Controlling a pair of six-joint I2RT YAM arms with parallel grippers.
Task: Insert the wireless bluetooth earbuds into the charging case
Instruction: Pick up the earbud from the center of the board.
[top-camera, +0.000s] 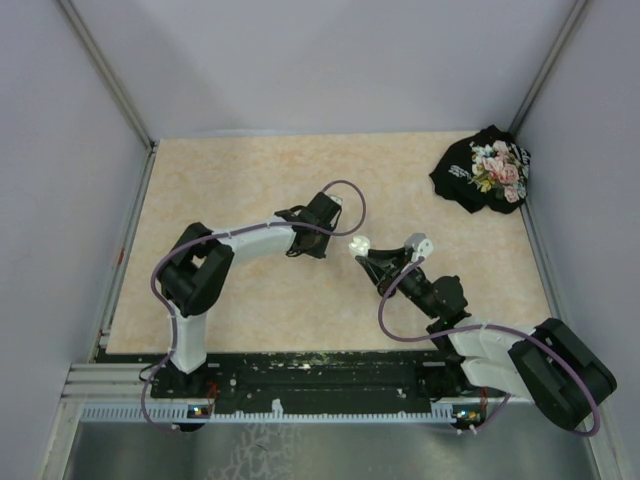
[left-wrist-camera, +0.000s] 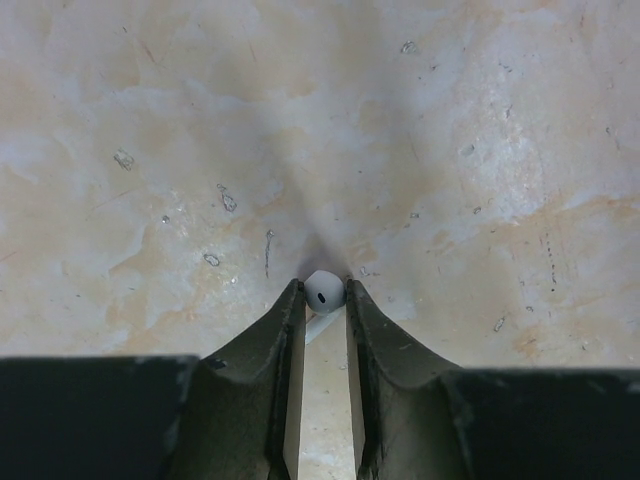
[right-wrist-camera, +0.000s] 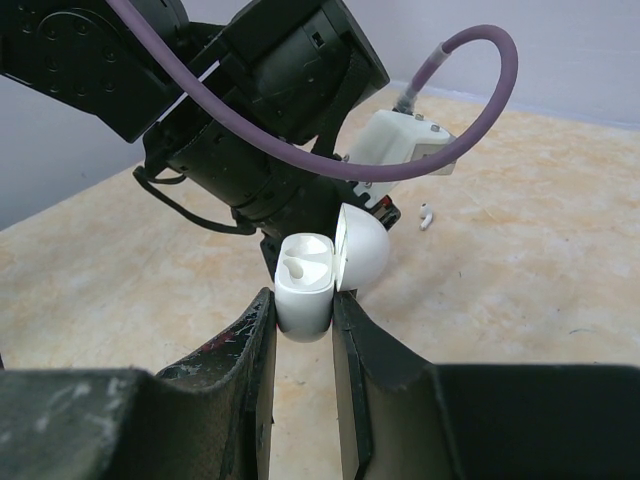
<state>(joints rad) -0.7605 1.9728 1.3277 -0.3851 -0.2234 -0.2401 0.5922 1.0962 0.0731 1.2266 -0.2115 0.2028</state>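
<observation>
My left gripper (left-wrist-camera: 325, 300) is shut on a white earbud (left-wrist-camera: 324, 291), both fingertips pressed against its round head just above the beige tabletop. From above, that gripper (top-camera: 335, 207) sits mid-table. My right gripper (right-wrist-camera: 303, 318) is shut on the white charging case (right-wrist-camera: 303, 290), held upright with its lid (right-wrist-camera: 364, 246) swung open to the right. From above, the case (top-camera: 359, 245) is just right of the left gripper. In the right wrist view, a white earbud (right-wrist-camera: 426, 215) shows just past the left arm's end; I cannot tell if it is the held one.
A black cloth with a floral print (top-camera: 486, 170) lies in the back right corner. Grey walls close in the table on three sides, and a metal rail (top-camera: 300, 405) runs along the near edge.
</observation>
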